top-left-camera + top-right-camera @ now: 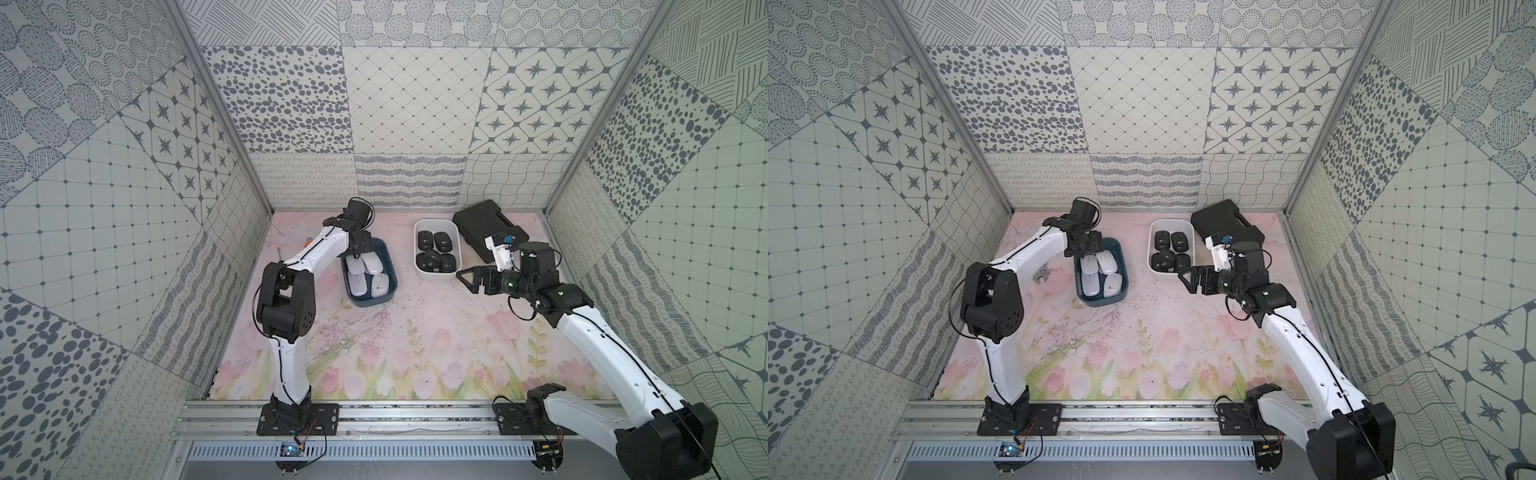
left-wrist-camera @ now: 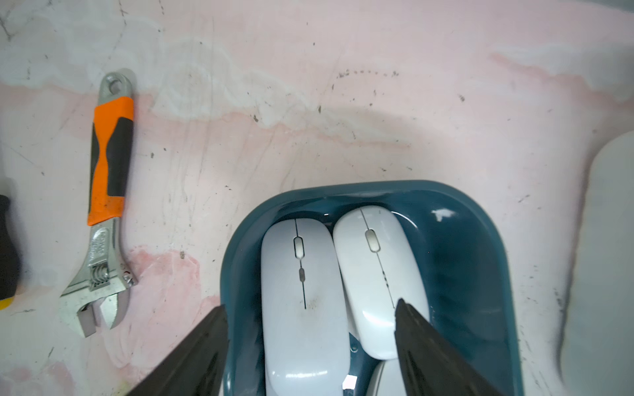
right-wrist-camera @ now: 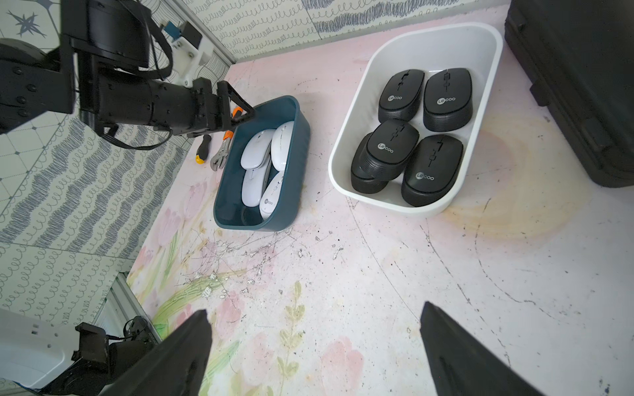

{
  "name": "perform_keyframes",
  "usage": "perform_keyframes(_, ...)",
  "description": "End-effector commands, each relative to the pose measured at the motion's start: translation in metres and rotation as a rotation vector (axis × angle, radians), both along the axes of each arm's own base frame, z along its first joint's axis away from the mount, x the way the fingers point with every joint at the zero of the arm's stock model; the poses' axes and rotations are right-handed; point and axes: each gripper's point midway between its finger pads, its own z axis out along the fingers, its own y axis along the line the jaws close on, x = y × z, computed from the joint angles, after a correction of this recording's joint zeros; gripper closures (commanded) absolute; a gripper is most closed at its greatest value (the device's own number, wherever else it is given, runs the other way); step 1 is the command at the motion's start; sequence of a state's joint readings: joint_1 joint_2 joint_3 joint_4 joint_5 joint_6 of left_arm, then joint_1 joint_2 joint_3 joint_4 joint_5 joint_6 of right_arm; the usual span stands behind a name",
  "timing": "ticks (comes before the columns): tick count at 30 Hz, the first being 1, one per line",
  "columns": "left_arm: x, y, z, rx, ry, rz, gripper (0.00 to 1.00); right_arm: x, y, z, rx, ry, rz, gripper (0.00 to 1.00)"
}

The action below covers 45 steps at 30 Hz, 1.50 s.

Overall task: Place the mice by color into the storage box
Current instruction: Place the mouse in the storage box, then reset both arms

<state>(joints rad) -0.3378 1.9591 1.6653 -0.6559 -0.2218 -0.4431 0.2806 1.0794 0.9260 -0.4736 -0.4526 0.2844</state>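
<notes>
The white mice [image 3: 255,151] lie in a dark blue box [image 3: 298,171]. Beside that box, black mice [image 3: 434,168] fill a white box [image 3: 363,103]. The surface [image 3: 360,274] is pink with painted flowers.

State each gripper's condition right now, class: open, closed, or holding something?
Left gripper: open, holding nothing, over the white mice.
Right gripper: open, empty.

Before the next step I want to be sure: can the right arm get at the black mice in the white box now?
Probably yes. The right gripper, fingers open and empty, hovers beside the white box; the box has no lid, and nothing stands between it and the black mice.
</notes>
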Motion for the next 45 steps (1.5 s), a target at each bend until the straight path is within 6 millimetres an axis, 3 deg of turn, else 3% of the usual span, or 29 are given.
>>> perform_keyframes(1,-0.014,-0.003,0.065,-0.095,-0.104,0.01,0.2,0.001,0.002,0.013,0.021,-0.052,-0.001,0.01)
perform_keyframes(6,-0.045,-0.006,0.135,-0.234,-0.299,-0.035,0.18,0.005,-0.004,0.015,0.006,-0.069,-0.04,0.01)
perform_keyframes(10,-0.084,0.018,0.185,-0.292,-0.498,-0.004,0.04,0.018,-0.028,0.011,-0.086,-0.097,-0.162,0.01)
perform_keyframes(14,-0.121,0.053,0.208,-0.252,-0.649,0.051,0.01,0.035,-0.062,0.012,-0.135,-0.119,-0.307,0.01)
perform_keyframes(17,-0.14,0.082,0.208,-0.161,-0.717,0.127,0.01,0.048,-0.098,0.017,-0.197,-0.177,-0.442,0.01)
perform_keyframes(22,-0.139,0.118,0.181,-0.052,-0.696,0.213,0.01,0.064,-0.173,0.017,-0.274,-0.264,-0.727,0.01)
perform_keyframes(24,-0.132,0.135,0.161,0.004,-0.682,0.283,0.01,0.065,-0.198,0.007,-0.293,-0.29,-0.824,0.01)
perform_keyframes(27,-0.121,0.155,0.125,0.064,-0.673,0.338,0.01,0.066,-0.22,-0.02,-0.377,-0.306,-0.879,0.01)
perform_keyframes(29,-0.114,0.163,0.114,0.108,-0.727,0.344,0.01,0.068,-0.221,-0.04,-0.426,-0.309,-0.856,0.01)
perform_keyframes(32,-0.114,0.165,0.077,0.218,-0.757,0.264,0.01,0.071,-0.213,-0.068,-0.434,-0.336,-0.795,0.01)
perform_keyframes(34,-0.118,0.169,0.062,0.261,-0.799,0.255,0.01,0.075,-0.203,-0.08,-0.399,-0.375,-0.762,0.01)
perform_keyframes(37,-0.123,0.174,0.024,0.26,-0.771,0.226,0.01,0.086,-0.179,-0.096,-0.414,-0.4,-0.685,0.01)
perform_keyframes(41,-0.116,0.164,0.024,0.21,-0.814,0.131,0.0,0.099,-0.156,-0.098,-0.462,-0.485,-0.639,0.01)
perform_keyframes(45,-0.113,0.151,0.022,0.192,-0.813,0.045,0.0,0.102,-0.158,-0.115,-0.467,-0.487,-0.659,0.01)
